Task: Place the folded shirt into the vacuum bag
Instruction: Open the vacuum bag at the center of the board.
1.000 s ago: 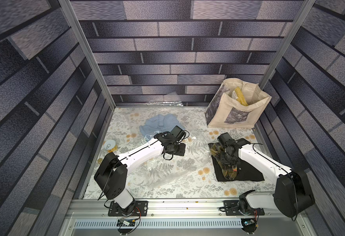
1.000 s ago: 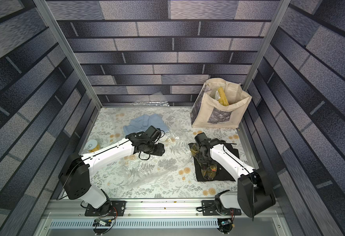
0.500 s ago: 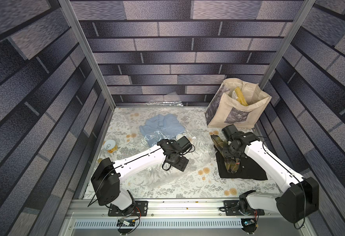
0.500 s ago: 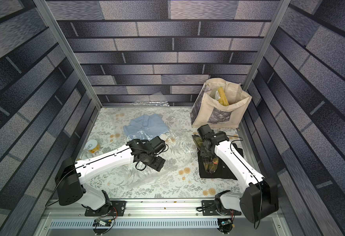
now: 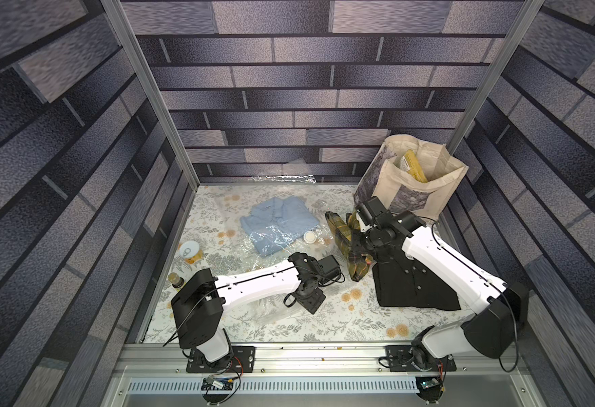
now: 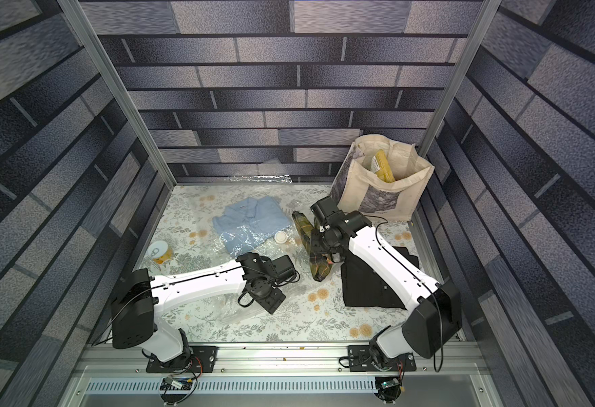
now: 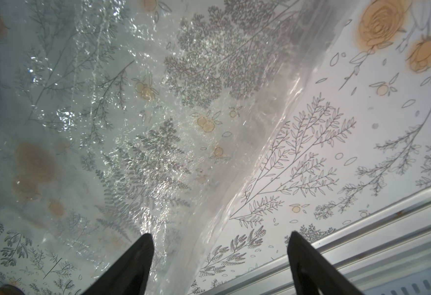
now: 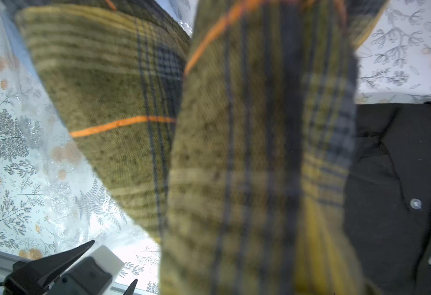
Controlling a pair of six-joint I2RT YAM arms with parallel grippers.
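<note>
The vacuum bag (image 5: 271, 262) is clear crinkly plastic spread over the table's left middle, its white valve cap (image 5: 309, 236) beside a light blue shirt (image 5: 278, 225) lying in it. My right gripper (image 5: 359, 243) is shut on an olive plaid folded shirt (image 5: 342, 232), which hangs off the table beside the bag's right edge. That cloth (image 8: 235, 153) fills the middle of the right wrist view and hides the fingers. My left gripper (image 7: 219, 237) stands open low over the bag's near edge (image 7: 235, 194), with nothing between its fingers (image 7: 143, 255).
A black shirt (image 5: 409, 285) lies flat under the right arm. A beige canvas tote (image 5: 412, 183) stands at the back right. A pull-tab can (image 5: 190, 251) and a small brown bottle (image 5: 176, 280) sit by the left wall. The metal rail (image 5: 289, 352) runs along the front.
The left arm has drawn back toward the front edge and its jaws have opened wider. The right arm has lifted the plaid shirt off the black one and carried it back toward the bag.
</note>
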